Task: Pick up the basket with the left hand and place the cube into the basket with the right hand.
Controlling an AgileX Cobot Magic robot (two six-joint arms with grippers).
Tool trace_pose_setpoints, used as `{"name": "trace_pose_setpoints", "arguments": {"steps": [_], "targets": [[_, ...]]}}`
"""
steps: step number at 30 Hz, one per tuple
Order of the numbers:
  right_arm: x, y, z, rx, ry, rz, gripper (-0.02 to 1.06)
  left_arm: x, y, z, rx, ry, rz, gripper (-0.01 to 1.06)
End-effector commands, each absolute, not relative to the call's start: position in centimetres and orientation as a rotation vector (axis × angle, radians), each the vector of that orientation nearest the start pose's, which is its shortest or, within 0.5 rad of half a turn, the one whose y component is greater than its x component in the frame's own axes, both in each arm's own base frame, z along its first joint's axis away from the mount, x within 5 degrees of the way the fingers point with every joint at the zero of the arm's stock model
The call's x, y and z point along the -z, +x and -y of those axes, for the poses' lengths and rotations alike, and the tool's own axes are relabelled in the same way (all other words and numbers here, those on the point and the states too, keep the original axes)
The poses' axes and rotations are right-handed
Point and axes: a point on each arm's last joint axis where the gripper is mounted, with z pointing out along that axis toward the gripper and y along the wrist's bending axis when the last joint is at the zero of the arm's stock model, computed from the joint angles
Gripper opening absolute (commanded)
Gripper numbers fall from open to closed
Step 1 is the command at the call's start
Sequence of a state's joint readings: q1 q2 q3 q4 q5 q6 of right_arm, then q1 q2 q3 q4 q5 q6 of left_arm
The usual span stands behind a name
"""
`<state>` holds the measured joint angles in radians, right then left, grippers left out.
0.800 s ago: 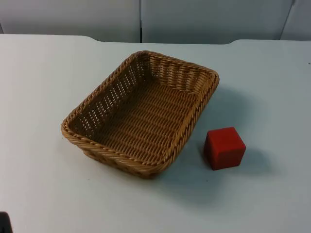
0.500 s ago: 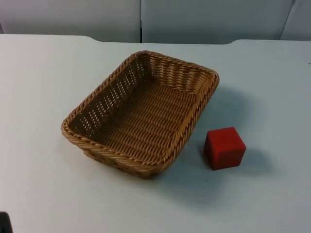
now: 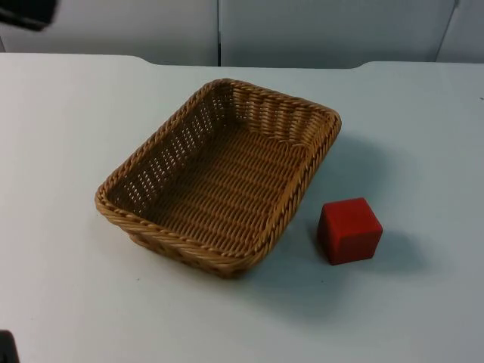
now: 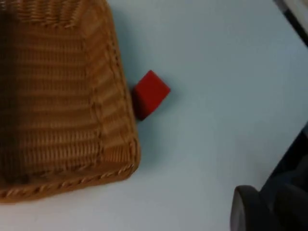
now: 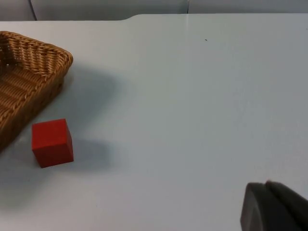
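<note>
Sitting woven rectangular basket (image 3: 219, 178), smooth red cube (image 3: 349, 231)

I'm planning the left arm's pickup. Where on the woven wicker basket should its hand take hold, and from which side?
Probably the rim of the rectangular woven wicker basket on the long side facing the left arm, coming from above. The walls flare outward to a thick braided rim, so one finger can go inside and one outside. That side also lies away from the red cube, which sits beside the opposite wall.
</note>
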<state>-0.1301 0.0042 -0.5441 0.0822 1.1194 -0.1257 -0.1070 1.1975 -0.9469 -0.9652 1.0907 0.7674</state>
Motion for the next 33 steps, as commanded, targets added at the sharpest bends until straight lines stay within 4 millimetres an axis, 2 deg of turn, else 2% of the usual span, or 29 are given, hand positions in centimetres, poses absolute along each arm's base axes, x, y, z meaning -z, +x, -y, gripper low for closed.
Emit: {"name": "trace_pose_setpoints", "arguments": {"steps": [1, 2, 3, 6, 7, 11, 12, 13, 16, 18, 20, 25, 31, 33], "targets": [[-28.5, -1.1, -0.8, 0.060, -0.011, -2.047, 0.00, -31.4, 25.0, 10.7, 1.148, 0.659, -2.230, 0.29], [-28.5, -1.1, -0.8, 0.060, -0.011, -2.047, 0.00, -31.4, 25.0, 10.7, 1.148, 0.659, -2.230, 0.29], [-28.5, -1.1, -0.8, 0.060, -0.011, -2.047, 0.00, -29.6, 27.2, 11.7, 1.135, 0.699, -2.288, 0.36], [-28.5, -1.1, -0.8, 0.060, -0.011, -2.047, 0.00, -25.7, 30.6, 14.0, 0.944, 0.821, -2.443, 0.49], [-28.5, -1.1, -0.8, 0.060, -0.011, -2.047, 0.00, -25.7, 30.6, 14.0, 0.944, 0.821, -2.443, 0.49], [-28.5, -1.1, -0.8, 0.060, -0.011, -2.047, 0.00, -21.1, 35.0, 15.6, 0.449, 0.922, -2.591, 0.54], [-28.5, -1.1, -0.8, 0.060, -0.011, -2.047, 0.00, -21.1, 35.0, 15.6, 0.449, 0.922, -2.591, 0.54], [-28.5, -1.1, -0.8, 0.060, -0.011, -2.047, 0.00, -20.2, 36.3, 15.7, 0.297, 0.929, -2.609, 0.58], [-28.5, -1.1, -0.8, 0.060, -0.011, -2.047, 0.00, -19.3, 38.5, 16.3, 0.161, 0.928, -2.581, 0.61], [-28.5, -1.1, -0.8, 0.060, -0.011, -2.047, 0.00, -19.2, 38.8, 16.4, 0.157, 0.927, -2.573, 0.61], [-28.5, -1.1, -0.8, 0.060, -0.011, -2.047, 0.00, -19.0, 40.0, 16.8, 0.152, 0.912, -2.533, 0.61], [-28.5, -1.1, -0.8, 0.060, -0.011, -2.049, 0.00, -18.2, 40.6, 16.9, 0.141, 0.900, -2.504, 0.61], [-28.5, -1.1, -0.8, 0.060, -0.011, -2.049, 0.00, -15.5, 40.8, 17.0, 0.142, 0.921, -2.570, 0.61], [-28.5, -1.1, -0.8, 0.060, -0.011, -2.049, 0.00, -15.1, 40.8, 17.0, 0.142, 0.923, -2.578, 0.61]]}}
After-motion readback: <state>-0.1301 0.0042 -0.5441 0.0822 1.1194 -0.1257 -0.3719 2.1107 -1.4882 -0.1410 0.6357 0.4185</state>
